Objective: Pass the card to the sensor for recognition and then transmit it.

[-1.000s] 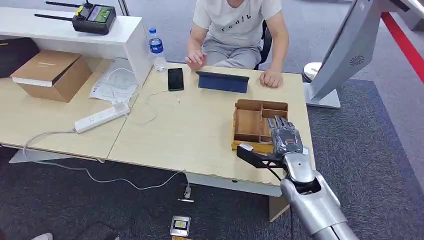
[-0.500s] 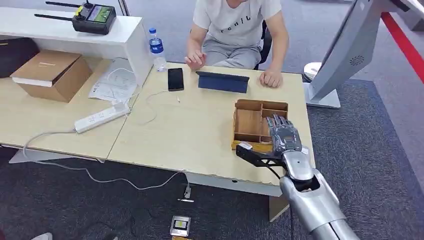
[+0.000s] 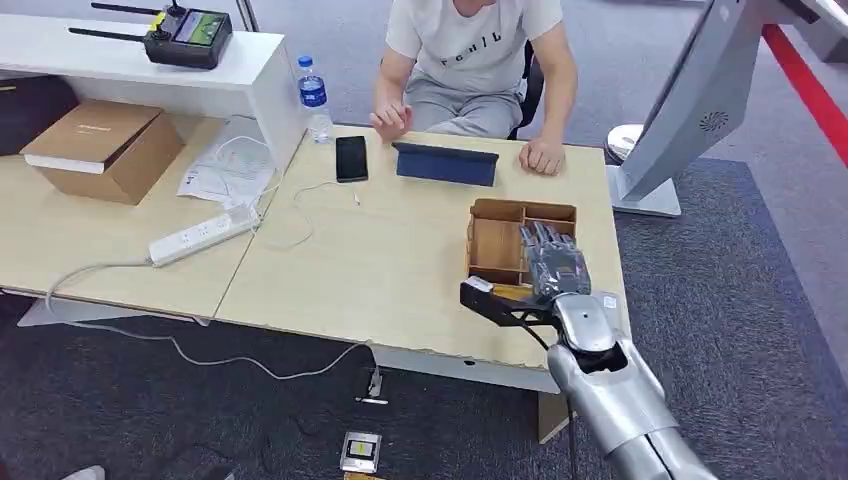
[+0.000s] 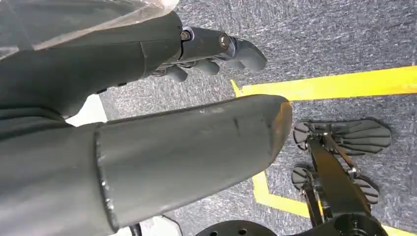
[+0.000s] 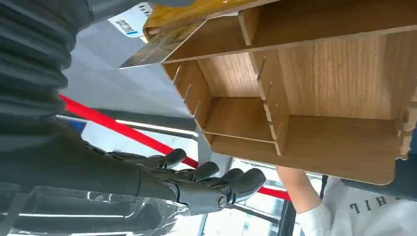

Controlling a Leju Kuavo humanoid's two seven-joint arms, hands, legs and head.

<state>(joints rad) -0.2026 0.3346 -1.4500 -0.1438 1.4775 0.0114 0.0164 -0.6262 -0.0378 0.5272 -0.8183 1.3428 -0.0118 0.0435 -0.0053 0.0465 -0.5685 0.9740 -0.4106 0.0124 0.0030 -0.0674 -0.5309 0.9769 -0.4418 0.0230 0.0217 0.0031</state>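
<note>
My right hand (image 3: 553, 265) hovers flat over the right side of a wooden divided box (image 3: 497, 243) near the table's right front edge, fingers stretched out and holding nothing. In the right wrist view the hand (image 5: 196, 184) is apart from the box (image 5: 314, 83). The box's yellow front side is just left of my wrist; the wrist view shows this side too. A dark blue flat device (image 3: 445, 163) stands at the far side of the table. My left hand (image 4: 147, 98) hangs over the carpet, holding nothing.
A person sits behind the table with one hand (image 3: 542, 156) resting on it beside the blue device. A black phone (image 3: 351, 157), a water bottle (image 3: 314, 97), a power strip (image 3: 203, 235) and a cardboard box (image 3: 103, 148) lie to the left. A large grey stand (image 3: 690, 100) rises at right.
My right hand has moved a little forward and left, further over the wooden box.
</note>
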